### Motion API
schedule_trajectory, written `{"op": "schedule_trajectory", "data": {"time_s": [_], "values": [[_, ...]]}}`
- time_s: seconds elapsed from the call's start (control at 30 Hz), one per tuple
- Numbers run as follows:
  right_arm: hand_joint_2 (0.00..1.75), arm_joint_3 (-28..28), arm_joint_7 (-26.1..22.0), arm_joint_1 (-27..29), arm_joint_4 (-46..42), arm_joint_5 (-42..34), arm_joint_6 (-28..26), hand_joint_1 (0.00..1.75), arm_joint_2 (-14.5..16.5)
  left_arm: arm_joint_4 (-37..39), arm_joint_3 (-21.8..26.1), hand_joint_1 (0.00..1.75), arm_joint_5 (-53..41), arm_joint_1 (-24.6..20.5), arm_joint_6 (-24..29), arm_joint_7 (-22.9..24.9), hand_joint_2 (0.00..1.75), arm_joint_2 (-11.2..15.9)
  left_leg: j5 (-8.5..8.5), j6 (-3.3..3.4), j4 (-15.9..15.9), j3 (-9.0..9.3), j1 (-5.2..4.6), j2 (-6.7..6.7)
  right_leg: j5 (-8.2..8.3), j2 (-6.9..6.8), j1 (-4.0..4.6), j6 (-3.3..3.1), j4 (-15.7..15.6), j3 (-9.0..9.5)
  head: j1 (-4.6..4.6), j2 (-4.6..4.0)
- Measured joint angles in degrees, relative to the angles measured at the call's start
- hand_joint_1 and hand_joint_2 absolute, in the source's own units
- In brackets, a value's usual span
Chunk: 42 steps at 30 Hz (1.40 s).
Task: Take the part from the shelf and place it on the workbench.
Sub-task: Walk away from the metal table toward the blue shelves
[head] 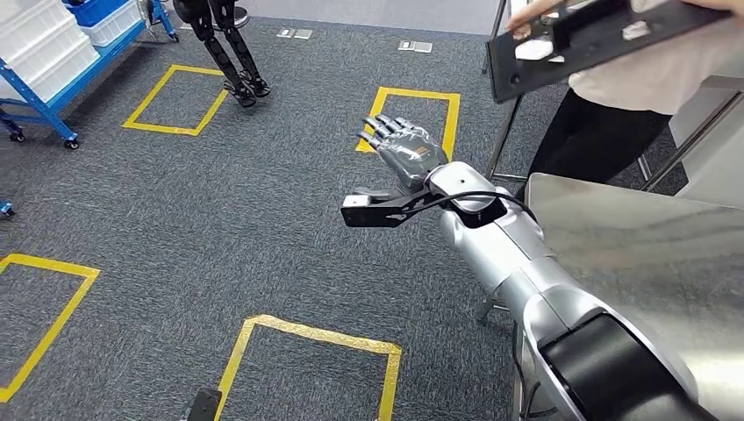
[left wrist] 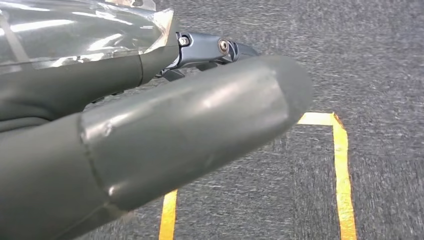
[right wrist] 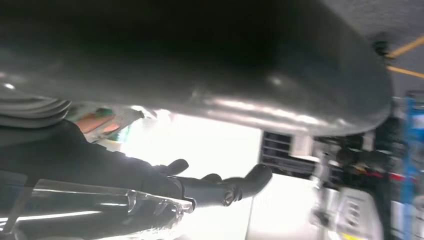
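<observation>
A person [head: 649, 79] stands at the upper right and holds a flat black part [head: 597, 39] with white pieces on it, above and to the right of my right hand. My right hand [head: 405, 149] reaches out over the carpet with its fingers spread and nothing in it. The right wrist view shows its dark fingers [right wrist: 220, 187] stretched out and empty. In the left wrist view my left hand [left wrist: 165, 135] hangs above the floor, its thick thumb straight, holding nothing. The shiny metal workbench [head: 649, 263] lies just right of my right arm.
A blue shelf rack on wheels [head: 53, 66] with white bins stands at the far left. Another robot's black legs [head: 232, 53] stand at the back. Yellow tape squares [head: 175, 101] mark the grey carpet. Metal frame legs [head: 504, 132] rise beside the person.
</observation>
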Motion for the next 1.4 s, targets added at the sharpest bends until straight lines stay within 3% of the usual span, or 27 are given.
{"op": "schedule_trajectory", "data": {"time_s": [0.03,0.1,0.13,0.17,0.23,0.3,0.37,0.43,0.5,0.57,0.63,0.67,0.7,0.77,0.8,0.87,0.93,0.97,1.03,1.1,1.17,1.2,1.23,1.3,1.37,1.4], "values": [[0.0,0.0,0.0,0.0,0.0,0.0,0.0,0.0,0.1,0.0,0.0,0.0,0.0,0.0,0.0,0.0,0.0,0.0,-1.71,-0.08,3.2,-1.44,-0.12,1.85,-0.02,-0.51,0.23,-0.39,0.0,0.04,-0.16,0.0],[0.0,0.0,0.0,0.1,0.1,0.0,0.0,0.0,0.1,0.0,0.0,0.0,0.0,-0.1,0.0,-0.1,0.0,0.0,-4.92,-0.16,10.9,-4.96,-0.12,3.36,-0.13,-1.84,0.74,-0.88,0.0,0.0,-0.3,0.0],[0.0,0.0,-0.1,0.1,0.1,0.0,0.0,0.0,0.1,0.0,0.0,0.0,0.0,-0.1,0.0,-0.1,0.0,-0.1,-5.38,-0.09,12.9,-5.84,-0.14,3.51,-0.19,-2.49,0.95,-0.98,0.0,-0.02,-0.29,0.0],[0.0,0.0,-0.1,0.1,0.1,0.0,0.0,0.0,0.1,0.0,0.0,0.0,0.0,0.0,0.0,-0.1,0.0,-0.1,-4.9,0.04,12.9,-5.68,-0.18,3.61,-0.23,-3.15,1.11,-1.04,0.0,-0.02,-0.31,0.0],[0.0,0.0,-0.2,0.0,0.1,0.0,0.0,0.0,0.2,0.0,0.0,0.0,0.0,0.0,0.1,-0.1,0.0,0.0,-1.68,0.59,6.4,-1.86,-0.4,4.73,-0.33,-4.22,1.33,-1.14,0.0,0.11,-0.31,0.0],[0.0,0.0,-0.3,-0.3,0.1,0.0,0.0,0.0,0.3,0.0,0.0,0.0,0.0,-0.3,0.1,-0.1,0.0,0.0,0.22,1.19,-0.5,1.89,-1.19,7.45,-0.49,-5.18,1.89,-1.09,0.0,0.13,-0.27,0.0],[0.0,0.0,-0.4,-0.5,0.2,0.1,0.0,0.0,0.3,0.0,0.0,0.0,0.0,-0.5,0.2,-0.2,0.0,0.0,0.2,1.58,-2.4,2.64,-1.87,8.42,-0.64,-6.26,2.4,-0.91,0.0,0.1,-0.22,0.0],[0.0,0.0,-0.4,-0.6,0.2,0.1,0.0,0.0,0.4,0.0,0.0,0.0,0.0,-0.5,0.2,-0.2,0.0,0.0,0.54,2.11,-2.8,2.76,-1.69,6.96,-0.99,-7.25,2.55,-0.54,0.1,0.15,-0.2,0.0],[0.0,0.0,-0.4,-0.7,0.2,0.1,0.0,0.0,0.5,0.0,0.0,0.0,0.1,-0.5,0.2,-0.2,0.0,-0.1,0.97,2.76,-3.3,3.12,-1.36,5.56,-2.58,-5.62,2.35,-0.33,2.5,-0.75,-0.15,0.0],[0.0,0.0,-0.4,-0.8,0.3,0.0,0.0,0.0,0.3,0.0,0.1,0.0,0.1,-0.5,0.3,-0.3,0.0,0.0,1.2,3.11,-3.5,3.13,-1.22,4.11,-5.58,-2.65,1.92,-0.58,9.5,-3.86,-0.01,0.0],[0.0,0.0,-0.4,-0.5,0.6,0.0,0.0,0.0,0.1,0.0,0.1,0.0,0.1,-0.5,0.3,-0.2,0.0,-0.1,1.27,3.2,-3.4,3.03,-1.2,2.41,-7.55,-1.47,1.72,-0.53,16.2,-7.23,0.11,0.0],[0.0,0.0,-0.4,-0.3,0.8,0.0,0.0,0.0,0.0,0.0,0.1,0.0,0.1,-0.5,0.3,-0.2,0.0,-0.1,1.29,3.2,-3.4,3.01,-1.19,1.53,-7.3,-1.29,1.64,-0.22,16.8,-7.7,0.13,0.0],[0.0,0.0,-0.4,-0.2,0.9,0.0,0.0,0.0,0.0,0.0,0.1,0.0,0.1,-0.4,0.3,-0.2,0.0,-0.1,1.3,3.17,-3.4,3.02,-1.17,0.66,-6.14,-1.1,1.55,0.23,15.0,-7.08,0.14,0.0],[0.0,0.0,-0.4,-0.3,1.0,0.0,0.0,0.0,-0.1,0.0,0.1,0.0,0.1,-0.3,0.3,-0.2,0.0,-0.1,1.31,3.0,-3.2,2.98,-1.1,-0.87,-2.6,0.52,1.1,1.15,6.9,-3.71,0.15,0.0],[0.0,0.0,-0.5,-0.3,1.1,0.0,0.0,0.0,-0.1,0.0,0.1,0.0,0.1,-0.2,0.3,-0.2,0.0,-0.1,1.31,2.81,-3.1,2.83,-1.19,-1.52,-1.26,1.4,0.88,1.31,3.5,-2.17,0.14,0.0],[0.0,0.0,-0.6,-0.2,1.2,0.0,0.0,0.0,-0.1,0.0,0.1,0.0,0.1,-0.1,0.3,-0.2,0.0,-0.1,1.45,2.25,-3.1,2.48,-1.31,-2.35,-0.32,2.41,0.81,1.07,0.9,-0.96,-0.05,0.0],[0.0,0.0,-0.6,0.0,1.3,0.0,0.0,0.0,0.0,0.0,0.1,0.0,0.1,0.2,0.3,-0.2,0.0,-0.1,1.55,1.68,-3.2,2.36,-1.38,-2.9,-0.02,1.56,0.68,0.52,0.6,-0.77,-0.28,0.0],[0.0,0.0,-0.7,0.0,1.3,-0.1,0.0,0.0,0.1,0.0,0.1,0.0,0.1,0.3,0.3,-0.2,0.0,-0.2,1.35,1.44,-3.1,2.3,-1.47,-2.64,0.14,1.17,0.43,0.2,0.3,-0.57,-0.28,0.0],[0.0,0.0,-1.0,0.0,1.3,-0.4,-0.1,0.0,0.4,0.0,0.1,0.0,0.0,0.4,0.3,-0.2,0.0,-0.2,-0.79,0.92,0.5,0.94,-1.63,-0.14,0.34,0.32,-0.23,-0.69,-0.4,0.0,-0.66,0.0],[0.0,0.0,-1.2,0.2,1.5,-0.7,-0.2,0.0,0.7,0.0,0.1,0.0,-0.1,0.2,0.3,-0.2,0.0,-0.2,-4.0,0.42,7.8,-2.55,-1.34,2.45,0.15,-0.68,-0.15,-1.25,-0.6,0.45,-1.02,0.0],[0.0,0.0,-1.5,0.7,1.7,-0.9,-0.3,0.0,0.6,0.0,0.1,0.0,-0.1,0.1,0.3,-0.2,0.0,-0.2,-4.68,-0.09,12.2,-5.39,-0.59,3.08,-0.08,-1.97,-0.15,-1.4,-0.6,0.57,-1.05,0.0],[0.0,0.0,-1.6,1.0,1.9,-1.1,-0.4,0.0,0.6,0.0,0.1,0.0,-0.1,0.1,0.3,-0.2,0.0,-0.2,-3.49,-0.42,11.3,-5.37,-0.14,3.44,-0.24,-2.65,-0.21,-1.3,-0.5,0.6,-1.05,0.0],[0.0,0.0,-1.8,1.3,2.0,-1.3,-0.5,0.0,0.7,0.0,0.1,0.0,-0.1,0.1,0.3,-0.2,0.0,-0.1,-1.52,-0.82,8.3,-4.21,0.33,4.21,-0.47,-3.33,-0.31,-1.02,-0.4,0.68,-1.07,0.0],[0.0,0.0,-2.1,1.6,2.3,-1.7,-0.8,0.0,0.7,0.0,0.1,0.0,-0.1,0.1,0.3,-0.3,0.0,-0.3,1.66,-1.62,1.1,-1.0,0.81,7.21,-1.16,-4.58,0.04,-0.02,0.0,0.75,-1.24,0.0],[0.0,-0.1,-2.2,1.8,2.5,-2.0,-1.2,0.0,0.7,0.0,0.2,0.0,-0.1,0.0,0.3,-0.3,0.0,-0.5,2.29,-1.31,-1.8,0.25,0.6,8.29,-1.75,-5.75,0.93,0.91,0.2,0.98,-1.09,0.0],[0.0,-0.1,-2.2,1.9,2.6,-2.0,-1.3,0.0,0.7,0.0,0.2,0.0,-0.1,-0.1,0.3,-0.3,0.0,-0.5,2.21,-0.72,-1.8,0.19,0.32,7.43,-1.91,-6.39,1.26,1.22,0.0,1.17,-1.0,0.0]]}}
